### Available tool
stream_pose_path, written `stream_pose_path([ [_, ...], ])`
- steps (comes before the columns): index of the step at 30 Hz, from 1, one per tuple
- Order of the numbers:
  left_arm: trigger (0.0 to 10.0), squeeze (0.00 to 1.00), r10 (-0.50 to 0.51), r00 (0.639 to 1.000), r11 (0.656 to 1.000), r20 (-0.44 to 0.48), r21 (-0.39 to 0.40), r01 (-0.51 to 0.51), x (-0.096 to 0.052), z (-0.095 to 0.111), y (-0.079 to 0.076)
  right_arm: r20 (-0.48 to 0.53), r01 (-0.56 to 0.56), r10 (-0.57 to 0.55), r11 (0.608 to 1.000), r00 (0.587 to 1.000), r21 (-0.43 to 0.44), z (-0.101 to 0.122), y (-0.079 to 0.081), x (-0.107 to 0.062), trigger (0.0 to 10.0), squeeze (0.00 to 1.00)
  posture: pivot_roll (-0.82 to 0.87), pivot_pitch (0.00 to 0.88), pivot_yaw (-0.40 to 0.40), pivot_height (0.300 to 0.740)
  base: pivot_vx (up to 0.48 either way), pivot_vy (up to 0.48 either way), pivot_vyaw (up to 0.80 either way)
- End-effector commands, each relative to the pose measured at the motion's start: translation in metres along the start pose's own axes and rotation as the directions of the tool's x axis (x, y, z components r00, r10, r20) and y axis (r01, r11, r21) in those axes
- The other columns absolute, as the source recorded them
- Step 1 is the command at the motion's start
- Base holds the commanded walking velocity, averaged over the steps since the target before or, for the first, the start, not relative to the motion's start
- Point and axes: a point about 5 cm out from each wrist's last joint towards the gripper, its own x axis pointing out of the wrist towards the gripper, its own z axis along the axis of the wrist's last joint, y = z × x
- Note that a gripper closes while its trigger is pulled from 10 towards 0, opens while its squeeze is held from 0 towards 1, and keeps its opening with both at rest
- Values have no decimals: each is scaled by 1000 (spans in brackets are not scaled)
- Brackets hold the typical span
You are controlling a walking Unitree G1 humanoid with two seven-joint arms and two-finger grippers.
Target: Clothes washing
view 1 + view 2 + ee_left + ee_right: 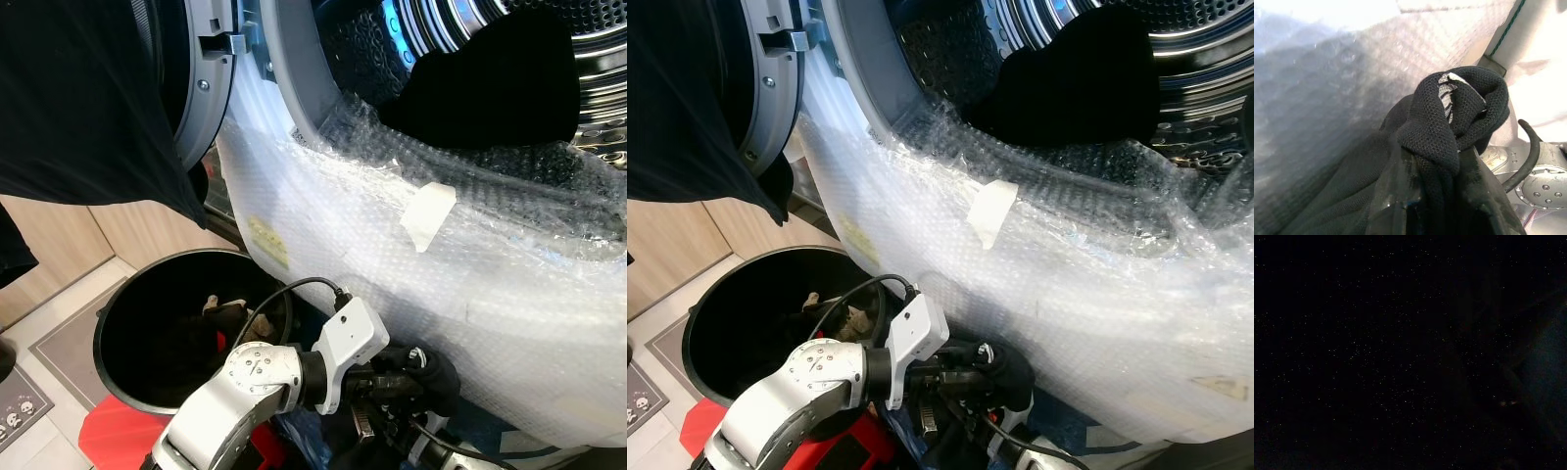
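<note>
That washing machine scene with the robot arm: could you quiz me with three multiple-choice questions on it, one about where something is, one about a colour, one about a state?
1. Where does the black bin stand?
A. On the floor, below the open door and beside the machine's front
B. Inside the drum
C. On top of the machine

2. What colour is the garment held by the left tool?
A. Red
B. Black
C. Yellow

3. What state is the washing machine door in?
A. Shut
C. Taken off and lying on the floor
B. Swung open

Answers:
1 A: the bin sits low on the tiled floor next to the bubble wrap on the machine's front.
2 B: the left wrist view shows black knit fabric bunched between the tool's fingers.
3 B: the drum is exposed, with dark clothing inside.
</note>
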Motion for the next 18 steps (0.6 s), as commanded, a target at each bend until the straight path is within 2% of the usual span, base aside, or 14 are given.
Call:
stream_pose_path([
  [1,0,0,-20,1000,1000,23,4,20,-4,5,-5,-10,-58,58,998,998,9,-1,5,-6,0,0,104,114,-23,740,0,0,0],
  [2,0,0,-16,1000,1000,17,-2,16,-7,4,-6,-37,-108,108,994,993,15,-6,9,-12,0,0,102,115,-20,740,0,0,0],
  [6,0,0,-15,1000,1000,-8,-17,15,-18,-2,-8,-82,-157,158,987,984,22,-13,12,-25,0,0,103,116,-18,740,0,0,0],
  [11,0,0,-20,1000,1000,-24,-25,19,-23,-3,-9,-87,-149,150,989,985,23,-13,10,-26,0,0,103,112,-12,740,0,0,0],
  [14,0,0,-12,999,998,-42,-57,10,-28,-8,-10,-91,-140,142,990,986,26,-15,10,-25,0,0,105,81,5,740,0,0,0],
  [16,0,0,21,998,998,-64,-61,-25,-35,-10,-11,-102,-184,184,983,977,15,-13,16,-23,0,0,102,69,3,740,0,0,0],
  [18,0,0,1,999,997,-40,-74,-4,-36,-7,-14,-84,-191,193,981,978,25,-10,16,-22,0,0,113,66,-2,740,0,0,0],
])
